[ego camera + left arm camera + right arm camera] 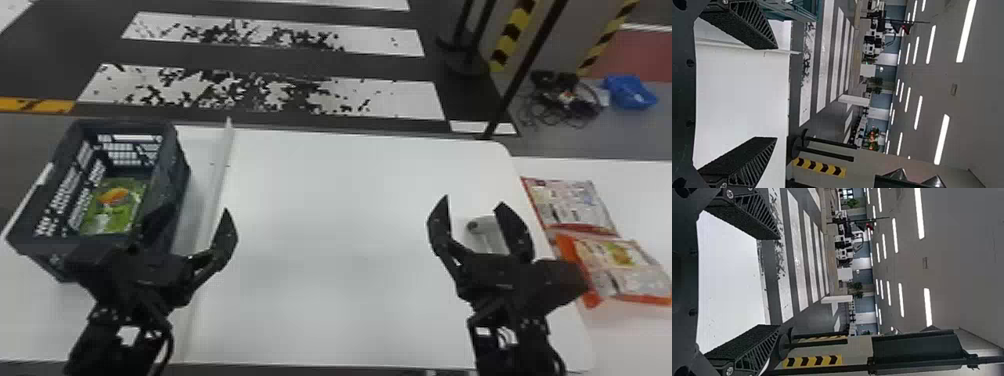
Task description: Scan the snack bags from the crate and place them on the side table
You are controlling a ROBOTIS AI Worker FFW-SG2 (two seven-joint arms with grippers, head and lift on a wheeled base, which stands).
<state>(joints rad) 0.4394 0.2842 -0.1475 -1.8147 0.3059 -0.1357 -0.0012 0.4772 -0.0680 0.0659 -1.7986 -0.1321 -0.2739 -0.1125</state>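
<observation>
My left gripper (187,225) is open over the near right side of the dark crate (172,165); in the left wrist view the same gripper (775,94) has its fingers wide apart with nothing between them. Inside the crate lies a green snack bag (115,205). My right gripper (472,212) stands open and empty above the right part of the white table, and the right wrist view has this gripper (779,282) spread too. A white scanner-like object (487,232) is partly behind its right finger. On the side table are a red-edged bag (572,205) and an orange bag (620,265).
The white table (330,240) spreads between the arms, with a raised ledge (217,175) along its left part beside the crate. A thin black post (522,70) rises behind the right corner. Cables (565,100) and a blue bundle (630,92) lie on the floor beyond.
</observation>
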